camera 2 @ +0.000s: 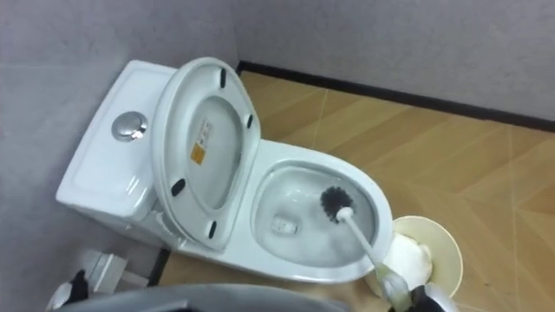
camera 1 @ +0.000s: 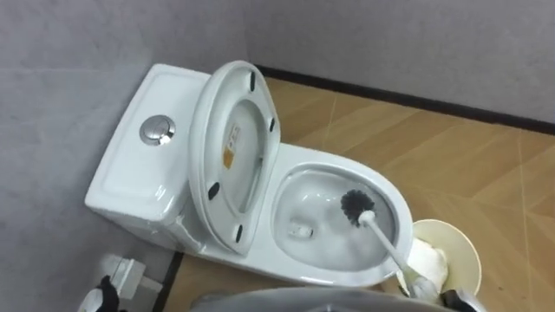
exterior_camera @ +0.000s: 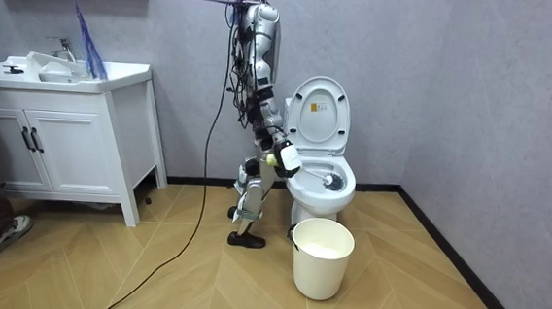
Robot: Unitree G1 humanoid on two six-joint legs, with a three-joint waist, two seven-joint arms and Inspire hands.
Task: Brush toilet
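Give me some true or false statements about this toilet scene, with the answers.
1. The toilet lid is raised. True.
2. The toilet brush has its head on the floor. False: the head is inside the toilet bowl.
3. A pale bucket stands beside the bowl. True.
4. The left hand holds the brush. False: the right hand holds it.
5. The flush button is on the wall. False: it sits on top of the tank.

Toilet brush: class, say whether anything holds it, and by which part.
The right robot hand holds the toilet brush by the top end of its white handle; its dark bristle head is inside the toilet bowl.
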